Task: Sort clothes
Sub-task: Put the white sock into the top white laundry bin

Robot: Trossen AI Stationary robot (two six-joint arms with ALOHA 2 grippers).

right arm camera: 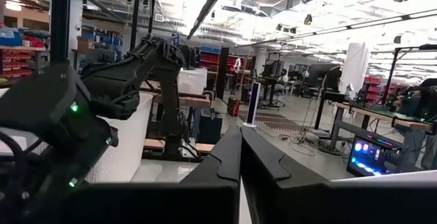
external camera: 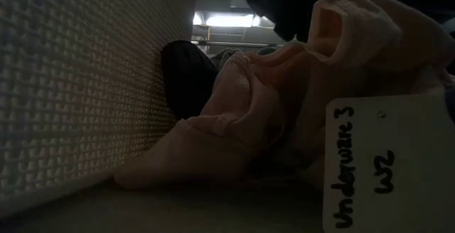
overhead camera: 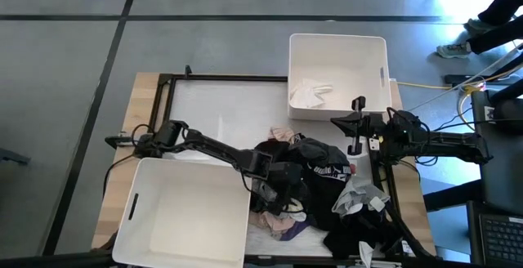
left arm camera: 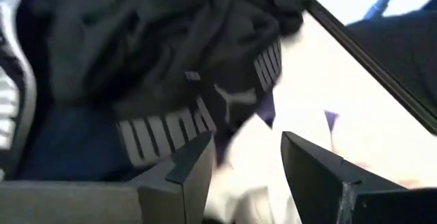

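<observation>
The table (overhead camera: 221,104) is a pale wooden slab with a white mat inside a dark frame, on a grey floor. A tall white rectangular plastic bin (overhead camera: 184,211) stands at its near left corner; a second white bin (overhead camera: 337,55) sits at the far right. Right of the near bin lies the heap of soft crumpled clothes (overhead camera: 327,186), black, grey and pink, with no clear long axis. The left end effector (overhead camera: 282,188), fingers apart, is at the heap's left edge, above a black garment with a lettered waistband (left arm camera: 177,108). The right end effector (overhead camera: 357,104), closed and empty, waits beyond the heap.

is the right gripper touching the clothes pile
Apart. The high view shows the right gripper shut and raised beside the white bin, with bare table between it and the clothes pile.
</observation>
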